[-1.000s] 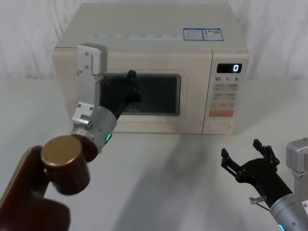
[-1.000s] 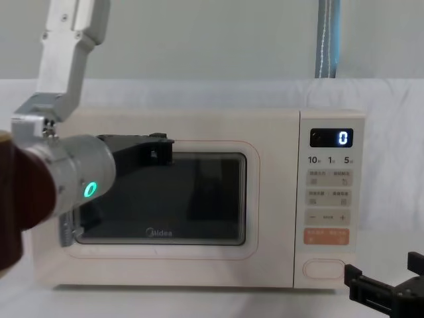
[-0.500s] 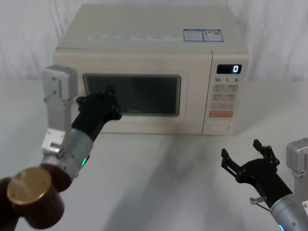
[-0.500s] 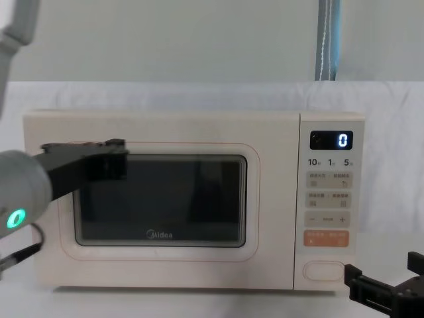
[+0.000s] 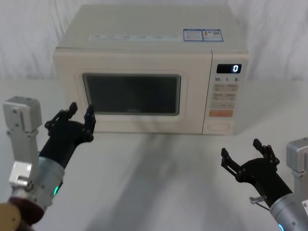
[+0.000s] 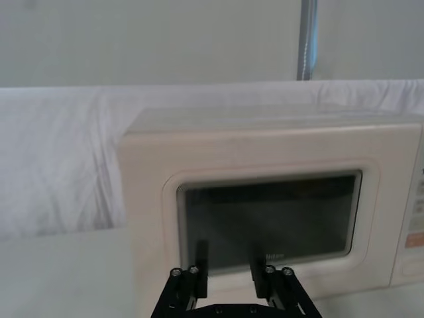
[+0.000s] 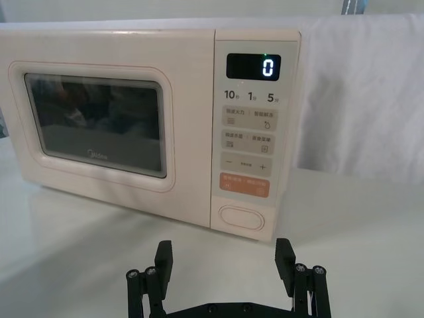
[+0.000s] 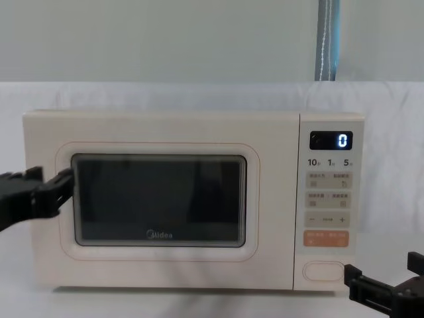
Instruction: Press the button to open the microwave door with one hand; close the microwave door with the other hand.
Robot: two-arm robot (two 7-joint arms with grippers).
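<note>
So closest to me, my right gripper (image 5: 247, 161) is sitting low over the counter (image 5: 159, 183) on the right side, fingers spread wide and holding nothing, well short of the microwave. My left gripper (image 5: 74, 121) is a bit further out on the left, also spread and empty, hanging just in front of the lower left corner of the microwave door (image 5: 132, 94) but not touching it as far as I can tell. The door itself is fully shut, sitting flush with the front, dark window and Midea logo facing me. The button (image 7: 241, 216) is the wide pill-shaped key at the very bottom of the control panel, right under the orange key (image 7: 246, 185), and the display (image 7: 253, 66) up top reads 0.
</note>
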